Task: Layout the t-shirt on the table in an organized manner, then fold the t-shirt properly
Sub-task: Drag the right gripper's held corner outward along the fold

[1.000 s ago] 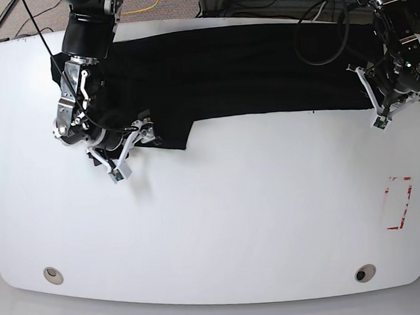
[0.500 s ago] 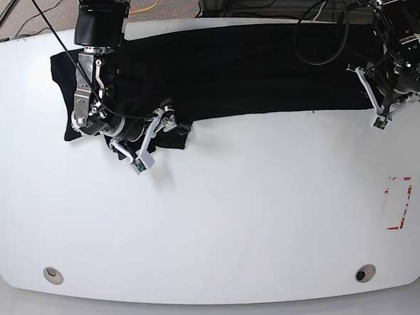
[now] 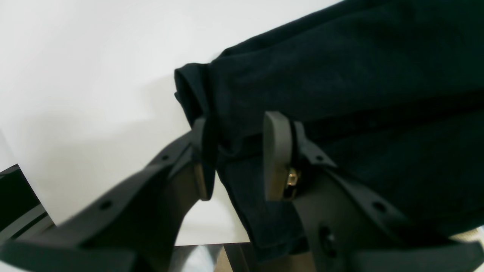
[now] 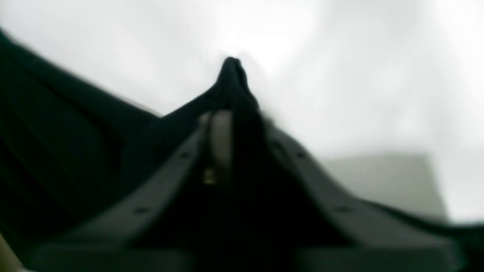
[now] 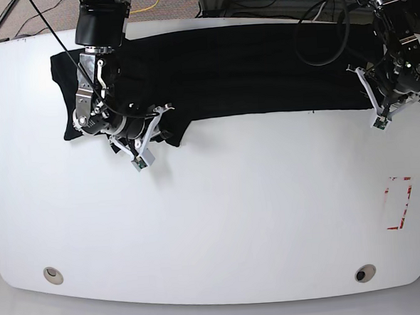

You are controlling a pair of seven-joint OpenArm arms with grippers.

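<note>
Two grippers are working one black t-shirt (image 5: 247, 69), which is lying stretched in a long band along the far side of the white table (image 5: 235, 220) in the base view. The right gripper (image 5: 143, 136), at the scene's left, is reaching over the bunched sleeve end there, while the left gripper (image 5: 378, 108), at the scene's right, is sitting at the shirt's right edge. A red tape mark (image 5: 400, 203) is showing on bare tabletop near the right.

Seen from the left wrist camera, the left gripper (image 3: 236, 155) is standing part-way open, its two fingers (image 3: 276, 155) straddling a hemmed fold of the t-shirt (image 3: 340, 83); whether they are actually pinching it is unclear.

Seen from the right wrist camera, blurred, the right gripper (image 4: 236, 128) is appearing nearly closed, with a peak of the t-shirt (image 4: 232, 81) rising between its fingers, seemingly pinched and lifted off the table (image 4: 340, 56).

Judging by these views, the folding is already under way: the body is looking folded lengthwise, the left end is looking rumpled, and the sleeve there is being folded in.
</note>
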